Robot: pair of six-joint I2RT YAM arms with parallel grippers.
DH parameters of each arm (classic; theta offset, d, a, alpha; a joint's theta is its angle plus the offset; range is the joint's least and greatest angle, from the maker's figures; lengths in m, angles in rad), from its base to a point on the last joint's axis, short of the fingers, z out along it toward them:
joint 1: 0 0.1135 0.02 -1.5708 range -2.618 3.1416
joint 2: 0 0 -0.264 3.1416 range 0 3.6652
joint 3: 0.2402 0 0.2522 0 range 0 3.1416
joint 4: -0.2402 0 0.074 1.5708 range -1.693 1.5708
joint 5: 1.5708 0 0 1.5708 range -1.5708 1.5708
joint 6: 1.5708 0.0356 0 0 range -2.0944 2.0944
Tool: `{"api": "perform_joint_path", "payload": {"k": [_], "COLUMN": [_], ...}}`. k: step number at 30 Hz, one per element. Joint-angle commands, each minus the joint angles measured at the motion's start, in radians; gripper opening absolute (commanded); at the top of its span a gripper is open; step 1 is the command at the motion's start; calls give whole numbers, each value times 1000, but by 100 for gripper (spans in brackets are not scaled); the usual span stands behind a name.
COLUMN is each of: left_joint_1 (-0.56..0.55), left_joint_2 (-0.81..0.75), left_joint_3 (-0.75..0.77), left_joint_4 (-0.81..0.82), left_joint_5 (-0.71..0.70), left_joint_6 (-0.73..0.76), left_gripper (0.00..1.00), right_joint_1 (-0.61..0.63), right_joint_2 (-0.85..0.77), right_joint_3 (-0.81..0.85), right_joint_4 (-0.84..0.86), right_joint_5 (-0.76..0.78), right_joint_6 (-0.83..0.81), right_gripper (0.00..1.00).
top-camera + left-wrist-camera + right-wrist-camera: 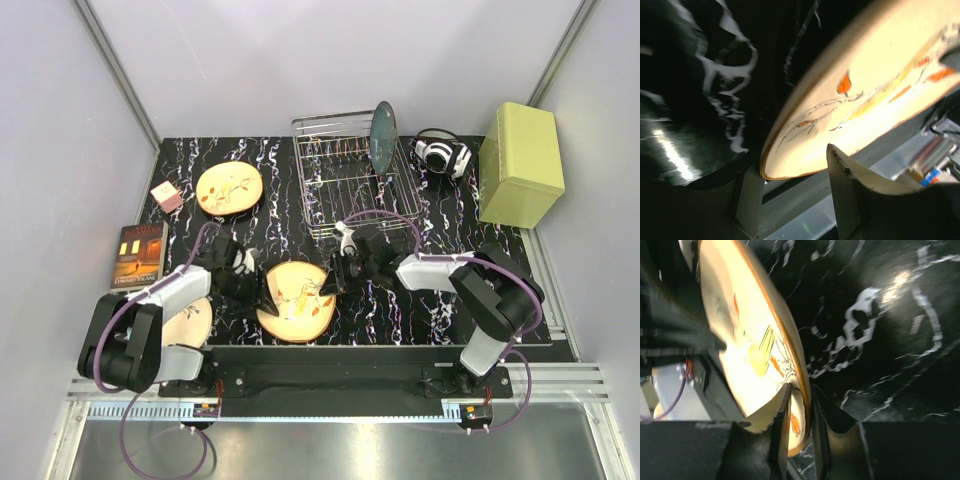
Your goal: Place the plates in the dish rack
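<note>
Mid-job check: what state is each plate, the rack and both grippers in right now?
Glossy dark teal plate: standing on edge in the silver wire dish rack.
Tan leafy plate at far left: flat on the table.
Tan leafy plate in the middle: rim clamped by right gripper.
Tan plate under left arm: flat, partly hidden.
Left gripper: at middle plate's rim, grip unclear.

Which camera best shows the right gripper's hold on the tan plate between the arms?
Right wrist: the right gripper grips the tan plate with a finger on each side of its rim. Top external shows the whole plate from above, but the contact is too small. Left wrist shows only the plate's patterned face and rim.
</note>
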Motion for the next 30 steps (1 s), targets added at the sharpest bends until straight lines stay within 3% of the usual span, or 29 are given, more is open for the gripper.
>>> {"api": "perform_joint_path", "payload": {"k": [1,16,20,21,24,30], "left_joint_1": [37,86,87,86,86,87], "left_joint_2": [-59,-46,8,19,46,37], "left_joint_3": [67,125,136,143,147,89], "left_joint_4": [227,182,204,207,215,215], "left_joint_5": [76,56,105,116,148,297], "left_joint_6": [46,106,112,112,118,245], "left_gripper": [53,54,32,19,2,0], "right_joint_1": [76,-56,-67,-69,-70,-87], "right_joint_2": [-38,-146,-135,-141,-150,-156], "right_joint_3": [77,114,96,94,82,24], "right_joint_4": [-22,-170,-119,-116,-101,-62], "right_joint_5": [-271,-264,-272,-277,-286,-292], "right_joint_6": [-49,-117,-106,-106,-106,-109], "right_gripper": [0,0,0,0,0,0]}}
